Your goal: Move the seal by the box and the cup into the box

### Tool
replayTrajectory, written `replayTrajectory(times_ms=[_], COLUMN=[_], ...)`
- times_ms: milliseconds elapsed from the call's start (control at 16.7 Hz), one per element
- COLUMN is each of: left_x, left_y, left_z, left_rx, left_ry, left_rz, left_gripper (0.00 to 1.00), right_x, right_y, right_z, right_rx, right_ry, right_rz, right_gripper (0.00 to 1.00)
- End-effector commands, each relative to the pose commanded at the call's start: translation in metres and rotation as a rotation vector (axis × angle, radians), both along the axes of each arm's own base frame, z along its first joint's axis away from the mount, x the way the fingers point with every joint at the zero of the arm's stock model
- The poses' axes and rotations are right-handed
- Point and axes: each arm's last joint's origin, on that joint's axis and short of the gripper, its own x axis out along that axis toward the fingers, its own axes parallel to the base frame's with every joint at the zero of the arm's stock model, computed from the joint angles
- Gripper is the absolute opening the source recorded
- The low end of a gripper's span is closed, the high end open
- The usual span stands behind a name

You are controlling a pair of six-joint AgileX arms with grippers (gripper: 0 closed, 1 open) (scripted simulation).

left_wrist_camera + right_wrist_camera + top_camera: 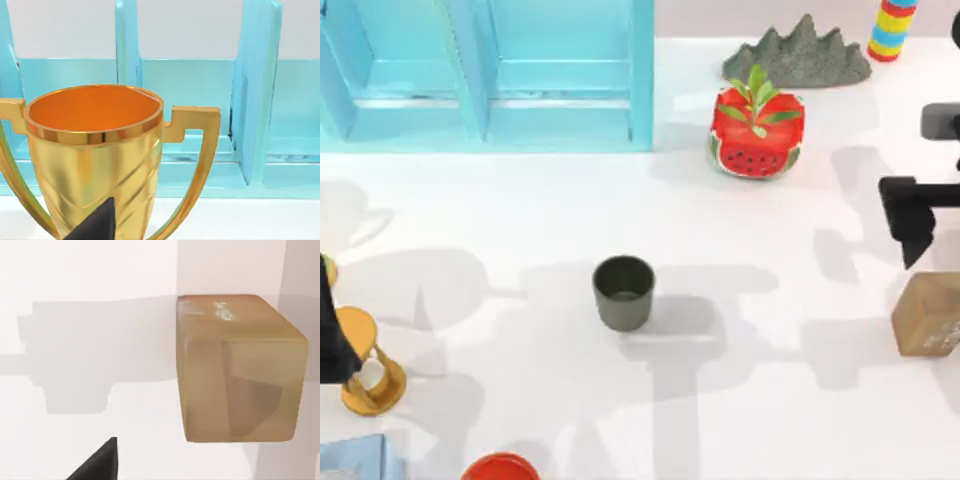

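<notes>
The dark olive-grey cup (623, 292) stands upright near the middle of the table, apart from both arms. The tan-brown seal (928, 315) sits at the right edge; in the right wrist view the seal (240, 370) is close, with whitish marks on its top face. My right gripper (910, 245) hovers just behind the seal, not touching it. The light blue box (490, 75), divided by partitions, stands at the back left, and the left wrist view shows the box (255, 100) behind a trophy. My left gripper (332, 350) stays at the left edge.
A gold trophy (370, 365) stands right by my left gripper and looms near in the left wrist view (95, 150). A watermelon-patterned plant pot (756, 130), a grey rock (800, 55) and stacked coloured rings (890, 28) stand at the back right. A red-orange dish (500, 468) lies at the front edge.
</notes>
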Motion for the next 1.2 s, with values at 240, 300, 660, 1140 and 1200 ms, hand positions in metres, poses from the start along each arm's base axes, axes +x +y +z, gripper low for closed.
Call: replayTrajectory(times_ms=[240, 300, 660, 1140, 1200], left_x=[0.000, 0.000, 0.000, 0.000, 0.000], left_y=[0.000, 0.000, 0.000, 0.000, 0.000], left_z=[0.000, 0.000, 0.000, 0.000, 0.000], left_rx=[0.000, 0.000, 0.000, 0.000, 0.000], left_ry=[0.000, 0.000, 0.000, 0.000, 0.000], left_rz=[0.000, 0.000, 0.000, 0.000, 0.000], left_gripper=[1.00, 1.00, 1.00, 1.00, 1.00], right_x=[-0.004, -0.005, -0.005, 0.015, 0.015], right_y=[-0.001, -0.002, 0.000, 0.131, 0.156], right_z=[0.047, 0.054, 0.056, 0.054, 0.050], right_rx=[0.000, 0.001, 0.001, -0.018, -0.019], right_ry=[0.002, -0.002, -0.003, -0.046, -0.053], right_rz=[-0.001, -0.001, 0.002, 0.050, 0.056], right_gripper=[1.00, 1.00, 1.00, 1.00, 1.00])
